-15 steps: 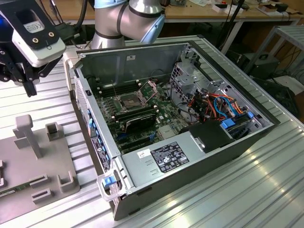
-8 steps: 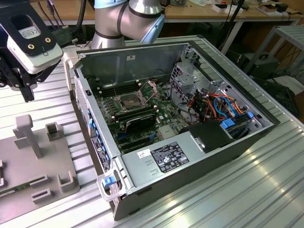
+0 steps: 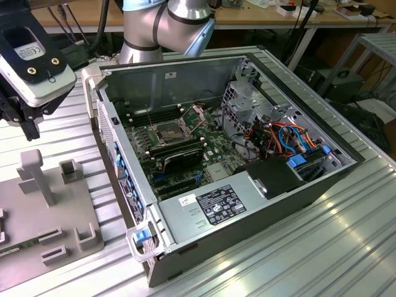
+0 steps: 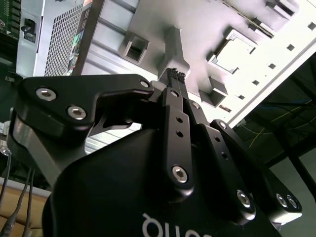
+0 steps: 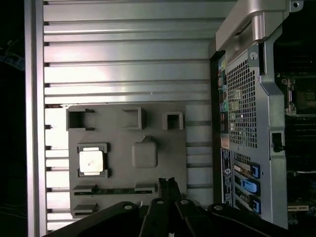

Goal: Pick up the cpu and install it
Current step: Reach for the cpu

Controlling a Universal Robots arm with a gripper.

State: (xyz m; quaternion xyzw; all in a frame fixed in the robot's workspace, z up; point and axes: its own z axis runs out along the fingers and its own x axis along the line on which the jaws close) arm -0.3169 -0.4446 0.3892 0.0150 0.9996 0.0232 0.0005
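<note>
- Black two-fingered tool [image 5: 168,183]: the fingers [image 4: 174,94] stand together in both wrist views, with nothing clamped between them.
- Small, flat, square cpu [image 5: 91,161] with a silvery-tan metallic face: it lies face up in a square framed recess of the fixture plate, well apart from the tool.
- Flat grey fixture plate [image 5: 118,148] with raised pockets and posts: it rests on the bench just beside the computer case, and the tool hangs over it.
- Ribbed, silver aluminium bench [image 5: 128,64]: it carries both the plate and the case.
- Open grey metal computer case [image 3: 167,77]: it lies on its side, towards the exterior view's right of the tool.
- Dark-centred, square, metal-framed socket [image 3: 168,131]: it sits on the green motherboard [image 3: 213,139] inside the case, far from the cpu.
- Silver-grey robot arm [image 3: 167,18]: it rises behind the case in the exterior view.
</note>
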